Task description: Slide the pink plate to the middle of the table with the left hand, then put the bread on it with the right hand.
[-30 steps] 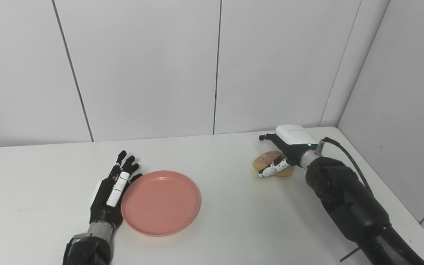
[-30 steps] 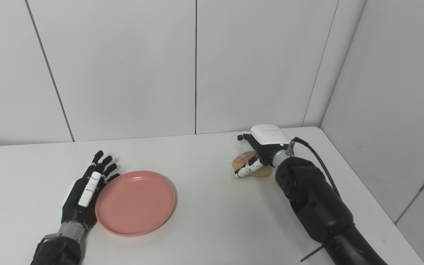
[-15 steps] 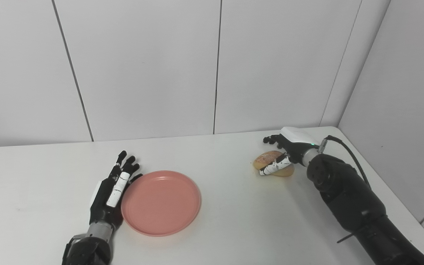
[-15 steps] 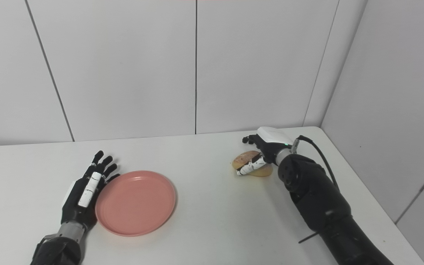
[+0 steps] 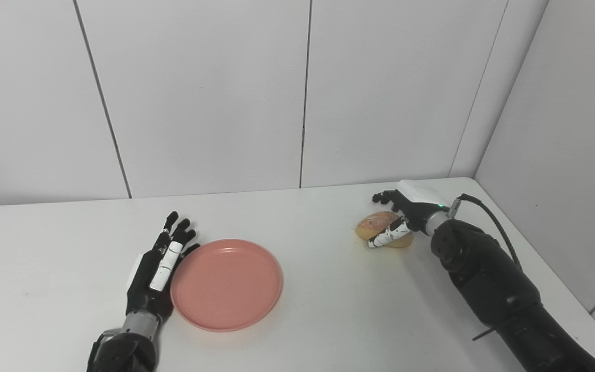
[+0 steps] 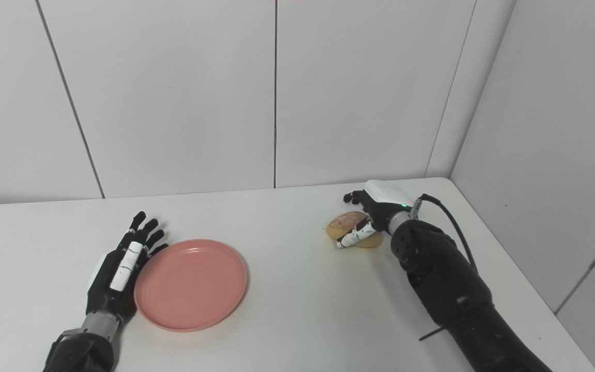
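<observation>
Bread sits just left of our right hand, thumb across it, grip unconfirmed; plate lies well left, left hand splayed, empty, touching its rim.

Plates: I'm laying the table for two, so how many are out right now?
1. The pink plate lies on the table, left of the middle, beside the left hand. Nothing suggests another is hidden.
</observation>
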Motion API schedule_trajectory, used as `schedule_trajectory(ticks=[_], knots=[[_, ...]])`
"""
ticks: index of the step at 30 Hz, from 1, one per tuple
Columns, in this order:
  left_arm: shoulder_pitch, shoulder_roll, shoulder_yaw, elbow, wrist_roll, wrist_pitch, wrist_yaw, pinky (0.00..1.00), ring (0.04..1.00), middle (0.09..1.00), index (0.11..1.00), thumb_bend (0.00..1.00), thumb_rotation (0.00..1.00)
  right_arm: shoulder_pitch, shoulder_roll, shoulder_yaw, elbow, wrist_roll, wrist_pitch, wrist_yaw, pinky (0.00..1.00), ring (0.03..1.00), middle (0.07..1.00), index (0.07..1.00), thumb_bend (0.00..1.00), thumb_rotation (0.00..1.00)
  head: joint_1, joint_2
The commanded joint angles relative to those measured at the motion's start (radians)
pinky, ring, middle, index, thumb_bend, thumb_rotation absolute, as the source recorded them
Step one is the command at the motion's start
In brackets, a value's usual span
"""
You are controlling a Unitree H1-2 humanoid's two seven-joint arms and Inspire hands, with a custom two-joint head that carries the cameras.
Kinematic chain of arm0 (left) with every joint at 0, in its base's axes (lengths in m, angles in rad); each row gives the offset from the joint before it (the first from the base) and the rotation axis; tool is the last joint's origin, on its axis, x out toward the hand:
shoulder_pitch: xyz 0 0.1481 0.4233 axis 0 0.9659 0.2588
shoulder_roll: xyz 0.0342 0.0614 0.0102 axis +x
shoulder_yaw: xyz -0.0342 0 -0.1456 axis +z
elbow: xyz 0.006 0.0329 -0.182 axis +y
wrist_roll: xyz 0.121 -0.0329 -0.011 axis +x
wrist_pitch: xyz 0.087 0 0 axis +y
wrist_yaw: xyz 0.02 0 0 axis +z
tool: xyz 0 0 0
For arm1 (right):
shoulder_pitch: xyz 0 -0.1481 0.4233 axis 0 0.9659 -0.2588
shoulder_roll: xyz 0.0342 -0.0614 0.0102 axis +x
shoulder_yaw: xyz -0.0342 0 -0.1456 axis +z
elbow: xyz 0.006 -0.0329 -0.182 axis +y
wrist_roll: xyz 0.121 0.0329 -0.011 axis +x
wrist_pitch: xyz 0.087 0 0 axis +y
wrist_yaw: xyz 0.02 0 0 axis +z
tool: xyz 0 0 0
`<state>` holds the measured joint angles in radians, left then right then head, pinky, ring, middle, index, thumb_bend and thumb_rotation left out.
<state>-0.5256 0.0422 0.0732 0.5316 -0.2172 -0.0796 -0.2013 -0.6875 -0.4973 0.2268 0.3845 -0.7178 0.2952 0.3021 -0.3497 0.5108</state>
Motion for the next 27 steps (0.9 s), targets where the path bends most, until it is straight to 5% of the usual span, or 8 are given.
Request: schedule_trajectory(ticks=[1,13,24,26,27], knots=[[0.029,-0.008,-0.009,0.014,0.005,0.031,0.001,0.86,0.931,0.955,0.965,0.80,0.66,-0.024,-0.033,-0.009,-0.006,0.004,-0.021,-0.044,0.61,0.753,0.820,0.798,1.00,0.31,0.002,0.001],[0.026,-0.009,-0.009,0.017,0.008,0.033,0.006,0.86,0.927,0.953,0.966,0.80,0.66,-0.018,-0.037,0.009,0.019,0.026,-0.031,-0.067,0.58,0.709,0.765,0.758,0.98,0.17,0.008,0.004],[0.025,-0.008,-0.008,0.020,0.008,0.033,0.008,0.86,0.929,0.953,0.968,0.79,0.65,-0.019,-0.049,0.029,0.044,0.046,-0.083,-0.086,0.46,0.540,0.581,0.599,0.83,0.00,0.011,0.006],[0.025,-0.007,-0.008,0.020,0.008,0.033,0.007,0.86,0.929,0.952,0.965,0.80,0.65,-0.016,-0.051,0.027,0.047,0.051,-0.099,-0.102,0.40,0.478,0.491,0.524,0.59,0.00,0.012,0.006],[0.025,-0.007,-0.009,0.020,0.009,0.033,0.008,0.86,0.929,0.951,0.965,0.80,0.65,-0.015,-0.051,0.027,0.048,0.053,-0.107,-0.109,0.38,0.458,0.480,0.510,0.56,0.00,0.012,0.006]])
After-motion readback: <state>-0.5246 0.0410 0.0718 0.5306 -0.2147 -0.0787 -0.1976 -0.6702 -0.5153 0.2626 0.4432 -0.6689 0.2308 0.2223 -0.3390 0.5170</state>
